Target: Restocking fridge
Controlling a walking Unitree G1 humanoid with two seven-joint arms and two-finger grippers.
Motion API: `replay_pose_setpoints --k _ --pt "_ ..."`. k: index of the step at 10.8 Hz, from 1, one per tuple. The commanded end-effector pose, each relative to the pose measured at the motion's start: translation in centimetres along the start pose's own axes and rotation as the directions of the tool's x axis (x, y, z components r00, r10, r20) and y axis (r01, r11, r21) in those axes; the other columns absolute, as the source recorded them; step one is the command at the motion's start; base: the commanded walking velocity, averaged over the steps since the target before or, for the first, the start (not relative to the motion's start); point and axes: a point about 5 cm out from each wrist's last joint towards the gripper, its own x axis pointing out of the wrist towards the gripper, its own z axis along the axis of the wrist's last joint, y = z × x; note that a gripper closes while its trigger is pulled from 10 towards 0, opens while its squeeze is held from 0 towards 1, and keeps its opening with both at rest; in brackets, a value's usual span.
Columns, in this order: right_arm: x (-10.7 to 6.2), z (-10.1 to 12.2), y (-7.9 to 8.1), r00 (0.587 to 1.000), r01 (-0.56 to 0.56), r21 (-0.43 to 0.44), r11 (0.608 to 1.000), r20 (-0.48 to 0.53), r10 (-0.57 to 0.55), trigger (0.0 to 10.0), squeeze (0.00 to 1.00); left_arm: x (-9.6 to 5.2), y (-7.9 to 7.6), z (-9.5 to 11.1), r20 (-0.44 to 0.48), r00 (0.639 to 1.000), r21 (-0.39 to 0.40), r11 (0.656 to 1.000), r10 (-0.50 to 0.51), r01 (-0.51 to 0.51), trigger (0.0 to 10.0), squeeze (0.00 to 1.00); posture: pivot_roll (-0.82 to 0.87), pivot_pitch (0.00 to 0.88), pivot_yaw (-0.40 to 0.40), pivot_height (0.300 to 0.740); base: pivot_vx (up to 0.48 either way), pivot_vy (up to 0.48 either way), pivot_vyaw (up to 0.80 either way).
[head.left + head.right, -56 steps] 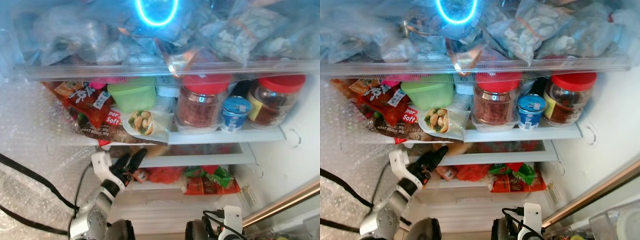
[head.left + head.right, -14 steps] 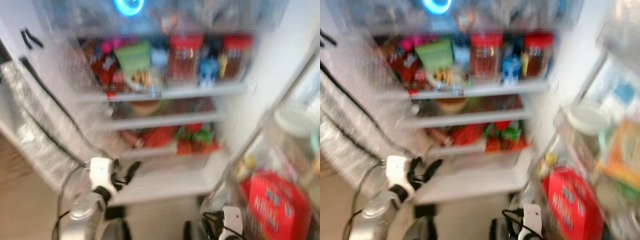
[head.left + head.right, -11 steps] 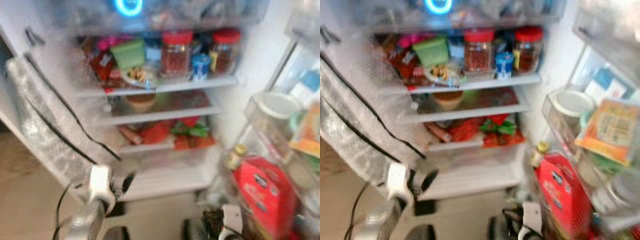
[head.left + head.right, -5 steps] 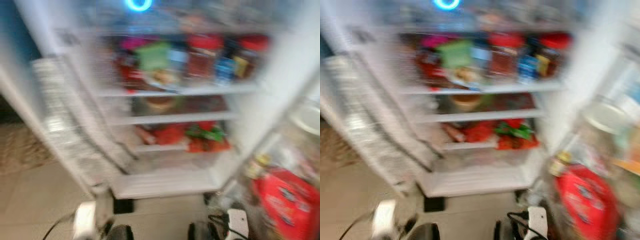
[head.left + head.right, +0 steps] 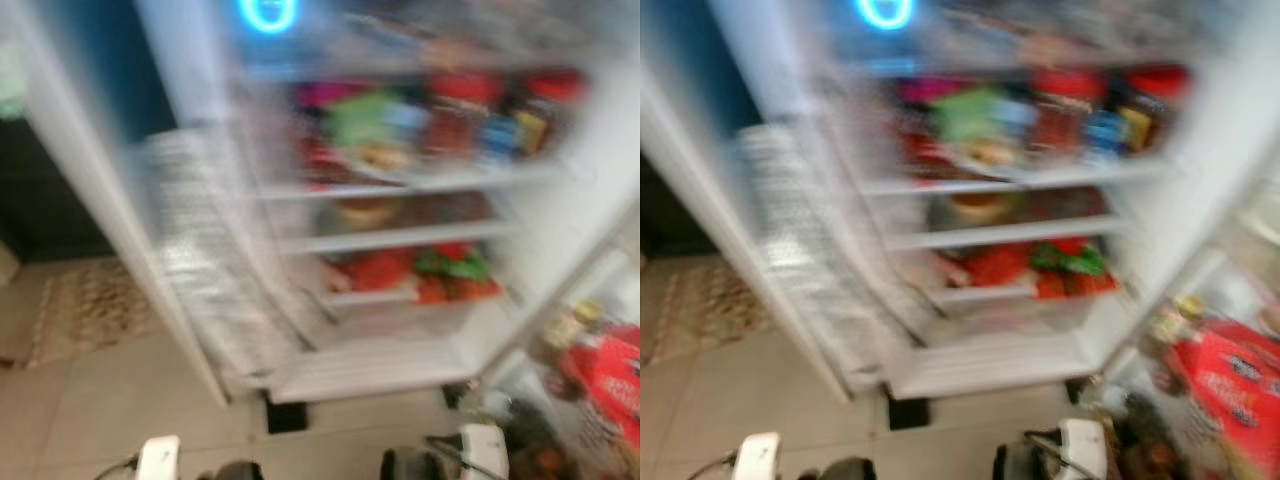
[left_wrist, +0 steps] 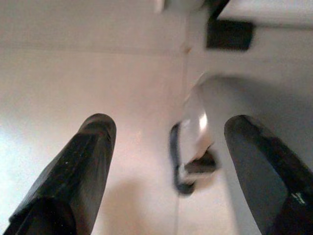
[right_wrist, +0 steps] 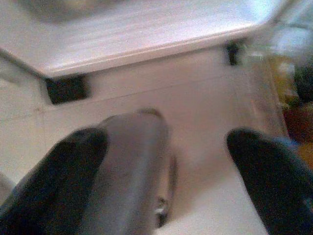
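Tiled floor (image 5: 110, 400) — open before fridge (image 5: 400, 240).

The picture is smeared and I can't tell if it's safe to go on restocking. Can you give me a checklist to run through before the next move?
1. Fridge door open: ok, the shelves show.
2. Left gripper free: ok, fingers apart over the floor, nothing between them.
3. Right gripper free: ok, fingers apart, nothing gripped; a grey robot part lies below them.
4. Item in hand to restock: not ok, both grippers hold nothing.
5. Sharp view of the shelves: not ok, the head views are blurred; jars and green packets are only patches of colour.
6. Free shelf space: cannot tell through the blur.
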Motion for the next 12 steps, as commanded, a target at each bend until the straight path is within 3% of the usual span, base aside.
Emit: replay_pose_setpoints --k 1,3,5,8,12 --pt "-0.2 -0.9 -0.1 0.999 -0.004 0.001 1.0 -0.042 0.004 10.0 0.0 0.1 -0.5 -0.2 -0.009 1.0 0.003 1.0 -0.013 0.013 10.0 0.0 -0.11 0.043 0.007 0.64 0.0 0.454 0.0" --pt "0.0 -0.6 0.4 0.999 -0.009 -0.003 1.0 -0.046 0.009 10.0 0.0 -0.2 0.1 -1.3 -0.049 0.999 0.0 1.0 0.01 -0.01 10.0 0.0 -0.12 0.028 0.014 0.64 0.0 0.454 0.0" --pt "0.1 -1.7 2.3 0.998 -0.027 -0.007 1.0 -0.064 0.027 10.0 0.0 -0.4 0.5 -2.1 -0.082 0.996 0.001 1.0 0.025 -0.025 10.0 0.0 -0.13 0.004 0.028 0.64 0.0 0.454 0.0" --pt "0.1 -1.7 2.4 0.997 -0.023 -0.005 1.0 -0.067 0.023 10.0 0.0 -0.5 0.9 -2.4 -0.105 0.994 0.006 0.999 0.043 -0.042 10.0 0.0 -0.14 0.0 0.044 0.64 0.0 0.398 0.0" --pt "0.2 -1.4 2.1 0.998 0.001 -0.007 1.0 -0.066 -0.001 10.0 0.0 -0.5 0.8 -2.5 -0.111 0.993 -0.012 0.999 0.05 -0.052 10.0 0.0 -0.13 0.003 0.029 0.64 0.0 0.0 0.0"
